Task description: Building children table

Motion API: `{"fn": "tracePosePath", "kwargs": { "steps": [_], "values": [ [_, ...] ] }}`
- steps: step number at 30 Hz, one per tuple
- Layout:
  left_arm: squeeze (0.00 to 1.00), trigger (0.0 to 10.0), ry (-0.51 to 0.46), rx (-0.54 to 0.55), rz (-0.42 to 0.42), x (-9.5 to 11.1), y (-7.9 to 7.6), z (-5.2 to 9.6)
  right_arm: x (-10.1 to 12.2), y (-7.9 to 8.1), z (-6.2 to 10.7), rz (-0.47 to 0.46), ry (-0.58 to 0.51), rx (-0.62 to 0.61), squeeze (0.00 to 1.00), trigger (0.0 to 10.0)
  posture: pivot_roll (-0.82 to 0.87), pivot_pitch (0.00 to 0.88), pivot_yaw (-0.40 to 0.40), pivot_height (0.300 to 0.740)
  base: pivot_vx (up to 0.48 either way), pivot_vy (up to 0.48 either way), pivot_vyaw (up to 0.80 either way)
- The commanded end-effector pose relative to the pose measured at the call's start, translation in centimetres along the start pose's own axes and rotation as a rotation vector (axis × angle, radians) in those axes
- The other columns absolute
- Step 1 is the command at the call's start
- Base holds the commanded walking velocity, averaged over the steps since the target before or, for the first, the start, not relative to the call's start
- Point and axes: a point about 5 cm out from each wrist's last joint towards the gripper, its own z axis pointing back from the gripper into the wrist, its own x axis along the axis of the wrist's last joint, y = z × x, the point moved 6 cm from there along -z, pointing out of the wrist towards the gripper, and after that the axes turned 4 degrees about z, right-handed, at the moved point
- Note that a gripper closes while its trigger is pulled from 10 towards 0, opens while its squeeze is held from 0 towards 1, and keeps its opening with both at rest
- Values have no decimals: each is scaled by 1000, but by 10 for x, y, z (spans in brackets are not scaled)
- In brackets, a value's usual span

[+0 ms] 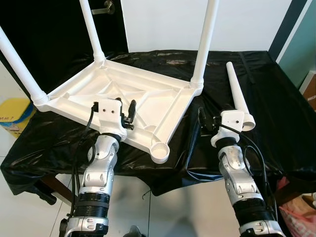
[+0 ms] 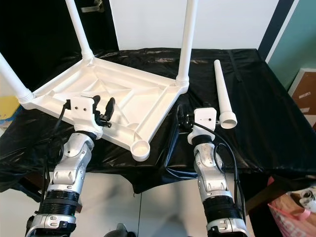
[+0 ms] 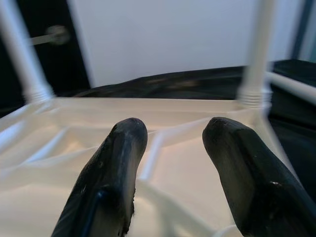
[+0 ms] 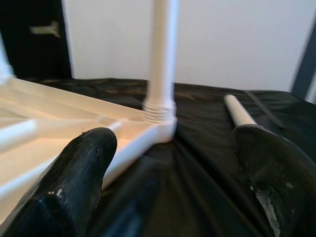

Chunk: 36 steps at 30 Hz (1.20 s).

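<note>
Silver jointed arms, white wrist blocks, black cables, black-fingered left tool.

Smooth glossy white plastic tabletop and loose leg on crinkled, shiny black plastic sheeting.

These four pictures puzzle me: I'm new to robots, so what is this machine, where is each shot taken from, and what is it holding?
It is a humanoid robot with two silver arms. The top two pictures come from cameras in its head, looking down; the other two from cameras on its wrists, looking along the black fingers. On a black-covered table lies an upside-down white tabletop with three legs screwed in. A fourth leg lies loose beside it, and the near corner socket is empty. The left gripper hovers open over the tabletop; the right gripper is open near the loose leg. Nothing is held.
</note>
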Motion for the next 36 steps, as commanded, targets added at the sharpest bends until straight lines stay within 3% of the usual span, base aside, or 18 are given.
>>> {"fn": "tracePosePath", "kwargs": {
  "steps": [1,3,4,6,13,15,16,18,22,30,36],
  "values": [
    [0,10000,10,-127,-7,1,-18,2,-7,-12,-1,12,34,-55,0,10000,-17,65,19,740,0,0,0],
    [0,10000,10,-127,-7,1,-18,2,-7,-12,-1,12,34,-55,0,10000,-17,65,19,740,0,0,0],
    [0,10000,10,-224,9,5,-34,4,-12,-27,-5,-22,63,-119,0,10000,-14,82,16,740,0,0,0],
    [0,10000,11,-258,9,6,-39,5,-14,-33,-6,-49,76,-144,0,10000,-14,84,15,740,0,0,0],
    [0,10000,17,-284,-3,6,-43,6,-15,-37,-6,-66,83,-156,0,10000,-15,88,14,740,0,0,0],
    [0,10000,32,-324,-12,5,-49,8,-22,-42,-7,-105,114,-180,0,10000,-20,116,14,740,0,0,0],
    [0,10000,55,-396,-14,3,-58,14,-30,-45,-7,-158,148,-190,0,10000,-24,138,17,740,0,0,0],
    [0,10000,55,-396,-14,3,-58,14,-30,-45,-7,-158,148,-190,0,10000,-24,138,17,740,0,0,0],
    [0,10000,82,-568,-7,7,-80,30,-43,-44,-7,-291,206,-203,0,10000,-5,167,17,740,0,0,0],
    [0,10000,96,-601,-11,13,-83,38,-54,-37,-6,-332,247,-211,0,10000,20,181,20,740,0,0,0],
    [0,10000,114,-598,-27,17,-76,41,-58,-27,-13,-358,258,-170,0,10000,52,194,30,740,0,0,0]
  ]
}}
